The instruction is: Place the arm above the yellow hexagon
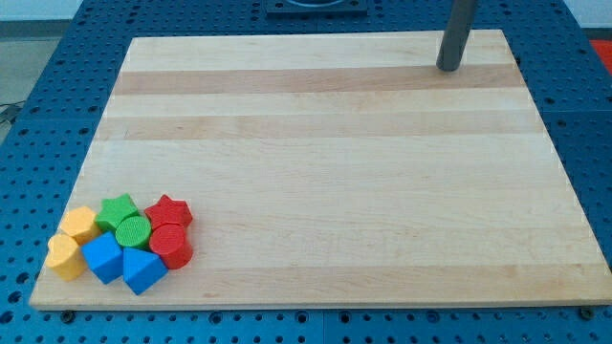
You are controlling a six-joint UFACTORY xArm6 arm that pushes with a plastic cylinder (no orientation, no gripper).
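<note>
Resting near the board's top right corner, my tip is standing on bare wood, the straight dark rod rising from it out of the view's top. Being a plain rod end with nothing to open or close, it is holding nothing and touching no block. All 8 blocks are lying well apart from it, diagonally across the wooden board, packed into 1 cluster at the view's bottom left corner.

Within that cluster, the yellow hexagon is sitting at the upper left, just beside the green star-like block to its right. Below it, a second yellow block, whose shape I cannot make out with certainty, is occupying the cluster's far left edge. A green cylinder is sitting at the middle, touching its neighbours on all sides. To its right, a red star-like block is lying above a red cylinder-like block. Along the bottom, a blue cube-like block and a blue wedge-like block are sitting side by side.

Around the board, a blue perforated table is showing on all sides.
</note>
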